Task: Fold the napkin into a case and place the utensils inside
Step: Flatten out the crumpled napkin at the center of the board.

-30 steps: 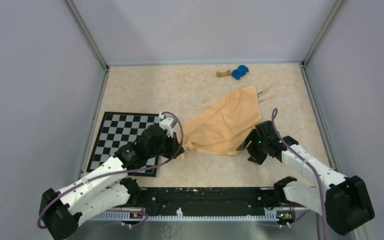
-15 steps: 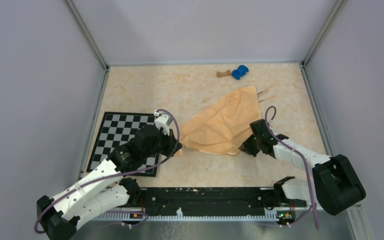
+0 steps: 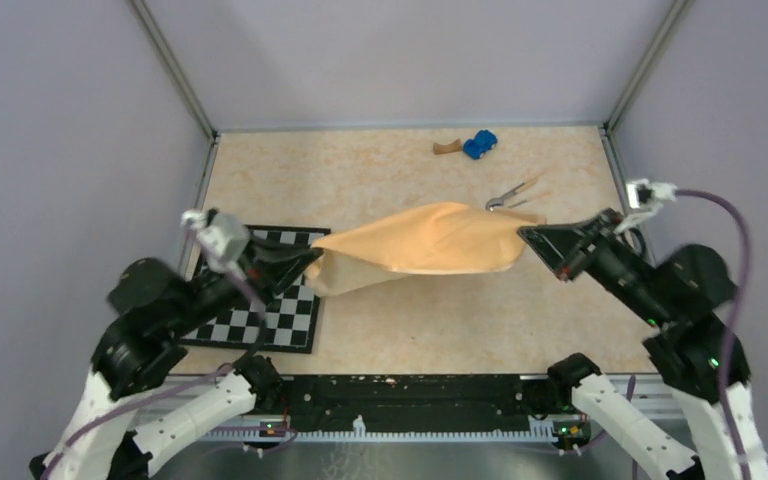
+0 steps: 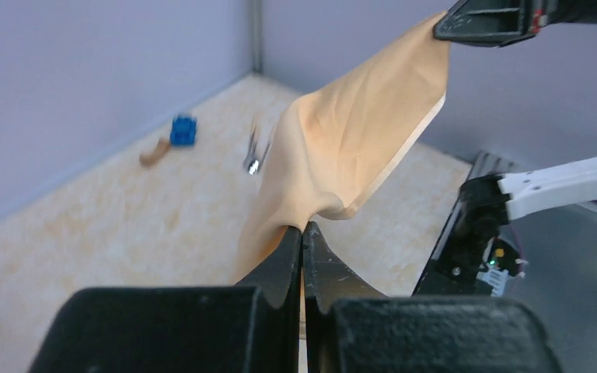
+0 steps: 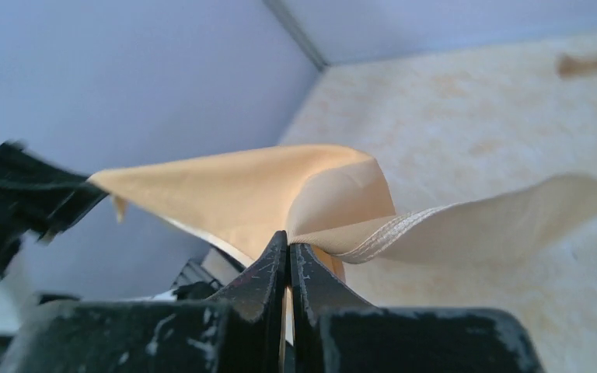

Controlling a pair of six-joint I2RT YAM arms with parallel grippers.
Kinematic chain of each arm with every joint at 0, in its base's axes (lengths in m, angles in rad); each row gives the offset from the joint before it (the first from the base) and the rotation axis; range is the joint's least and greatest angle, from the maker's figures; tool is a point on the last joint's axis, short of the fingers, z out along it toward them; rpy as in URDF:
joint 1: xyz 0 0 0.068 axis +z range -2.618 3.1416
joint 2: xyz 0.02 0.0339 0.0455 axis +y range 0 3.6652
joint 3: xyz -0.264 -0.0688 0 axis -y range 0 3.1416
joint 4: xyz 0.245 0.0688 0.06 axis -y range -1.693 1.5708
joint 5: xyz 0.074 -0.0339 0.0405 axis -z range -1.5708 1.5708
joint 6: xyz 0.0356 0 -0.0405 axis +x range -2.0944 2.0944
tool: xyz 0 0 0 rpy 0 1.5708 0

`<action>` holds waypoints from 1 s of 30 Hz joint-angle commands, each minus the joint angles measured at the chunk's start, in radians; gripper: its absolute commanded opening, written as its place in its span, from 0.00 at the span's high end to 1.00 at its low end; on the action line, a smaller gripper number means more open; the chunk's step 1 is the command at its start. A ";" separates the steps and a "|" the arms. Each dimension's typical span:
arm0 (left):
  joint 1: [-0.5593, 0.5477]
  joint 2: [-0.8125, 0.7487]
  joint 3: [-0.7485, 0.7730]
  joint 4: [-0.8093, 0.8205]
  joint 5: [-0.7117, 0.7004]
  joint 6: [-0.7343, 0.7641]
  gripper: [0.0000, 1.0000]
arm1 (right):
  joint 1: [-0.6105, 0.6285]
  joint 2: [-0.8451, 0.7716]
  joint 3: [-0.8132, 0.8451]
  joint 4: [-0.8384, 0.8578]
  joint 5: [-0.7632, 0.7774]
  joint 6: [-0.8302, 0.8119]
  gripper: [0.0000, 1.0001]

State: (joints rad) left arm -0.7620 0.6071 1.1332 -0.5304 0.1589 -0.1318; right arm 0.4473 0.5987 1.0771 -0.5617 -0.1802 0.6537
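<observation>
Your left claw [image 3: 310, 257] is pressed together on one corner of the thin peach-orange cloth napkin [image 3: 420, 245], and the left wrist view shows fabric coming straight out from between the closed fingertips. Your right claw [image 3: 526, 233] is pinching the opposite end, with a stitched hem edge caught between its tips in the right wrist view. The napkin is held up over the beige marbled surface [image 3: 360, 180], strung between the two claws from left to right and sagging into a loose fold in the middle. It isn't folded into a case; it's one slack sheet. Its lower edge hangs clear of the surface. Its left end hangs over the right edge of the black-and-white checkerboard mat [image 3: 260, 322], which lies flat at near left. The slim shiny silver metal utensils [image 3: 512, 194] lie on the surface just beyond the napkin's far edge, near its right end, outside the cloth. The small blue toy car [image 3: 479, 144] and brown curved wooden block [image 3: 447, 148] sit side by side at the back wall, well apart from the napkin.
</observation>
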 commanded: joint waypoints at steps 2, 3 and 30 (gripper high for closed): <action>-0.002 -0.118 0.198 -0.023 0.339 0.136 1.00 | 0.009 -0.113 0.158 -0.072 -0.380 -0.111 1.00; -0.001 -0.128 0.222 -0.023 0.358 0.134 1.00 | 0.008 -0.131 0.176 -0.067 -0.416 -0.093 1.00; 0.278 1.174 0.302 0.205 -0.449 -0.006 1.00 | -0.326 0.814 -0.120 0.356 0.286 -0.190 1.00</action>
State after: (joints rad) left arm -0.5285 1.6081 1.3148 -0.4412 -0.2497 -0.1959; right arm 0.1951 1.2274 0.9234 -0.4690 0.2718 0.5591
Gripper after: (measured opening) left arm 0.005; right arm 0.004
